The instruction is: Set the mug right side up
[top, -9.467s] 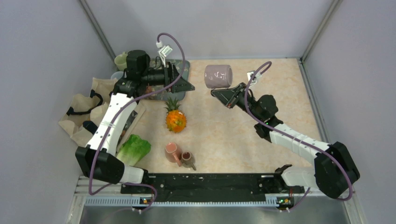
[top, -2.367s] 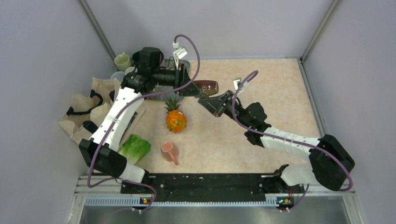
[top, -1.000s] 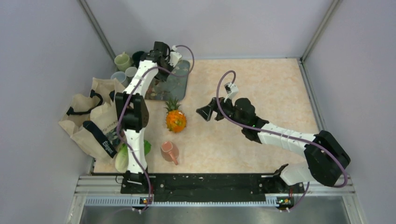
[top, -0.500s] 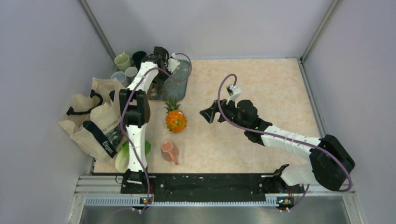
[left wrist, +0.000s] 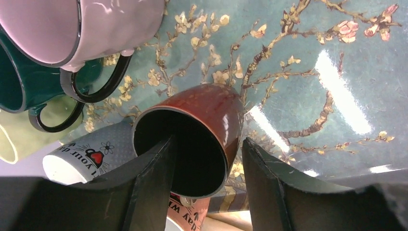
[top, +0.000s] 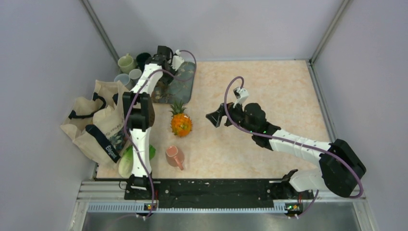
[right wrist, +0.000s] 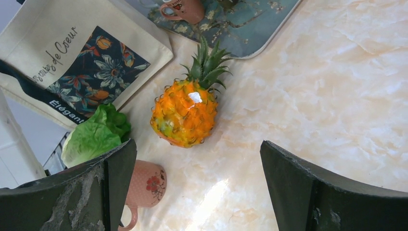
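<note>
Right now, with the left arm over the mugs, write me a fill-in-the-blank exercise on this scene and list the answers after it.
1. One finger of the left gripper is inside the brown mug; the other finger is ___ it.
2. The brown mug sits on a blossom-patterned ___.
3. Between the open fingers of the right gripper, its wrist view shows an orange fruit with green leaves: a ___.

Missing words: outside; tray; pineapple.
</note>
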### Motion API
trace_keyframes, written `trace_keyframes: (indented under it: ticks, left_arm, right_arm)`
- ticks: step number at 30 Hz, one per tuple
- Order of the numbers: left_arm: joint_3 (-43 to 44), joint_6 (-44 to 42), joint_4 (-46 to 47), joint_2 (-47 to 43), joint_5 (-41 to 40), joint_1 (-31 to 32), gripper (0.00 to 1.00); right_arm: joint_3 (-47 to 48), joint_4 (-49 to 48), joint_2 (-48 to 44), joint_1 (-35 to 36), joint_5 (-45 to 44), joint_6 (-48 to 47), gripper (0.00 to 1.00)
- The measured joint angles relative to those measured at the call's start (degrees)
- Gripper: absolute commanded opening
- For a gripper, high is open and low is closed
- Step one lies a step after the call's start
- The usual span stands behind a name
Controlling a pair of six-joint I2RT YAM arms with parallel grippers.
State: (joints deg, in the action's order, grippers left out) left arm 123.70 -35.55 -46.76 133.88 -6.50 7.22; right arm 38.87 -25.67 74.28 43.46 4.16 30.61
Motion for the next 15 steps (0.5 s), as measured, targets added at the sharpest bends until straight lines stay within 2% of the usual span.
trace_keyframes:
  ticks: [5,8,11,13,15]
  left_arm:
    - [-1.0,0.5,1.5,-1.4,1.6,0.0,0.65]
    - [-7.4,1.2,5.2,-6.9,4.8,0.1,0.71]
    - [-16.4,2.1,10.3,-15.7,8.3,0.3,0.72]
    - [-17.5,2.5,11.6,-19.0,9.8,0.5,0.63]
    - [-17.6,2.7,13.7,-21.0,10.6,0.9,0.35]
  right_arm:
    - [0.0,0.2,0.0,0.0,0.0,-0.3,0.99]
    - [0.0,0.8,0.0,0.0,0.0,-0.7,0.99]
    - [0.0,1.5,0.0,0.0,0.1,-1.1,0.99]
    - [0.0,1.7,0.0,0.0,0.2,-1.2,0.99]
    - [0.0,1.9,0.0,0.0,0.2,-1.5,0.99]
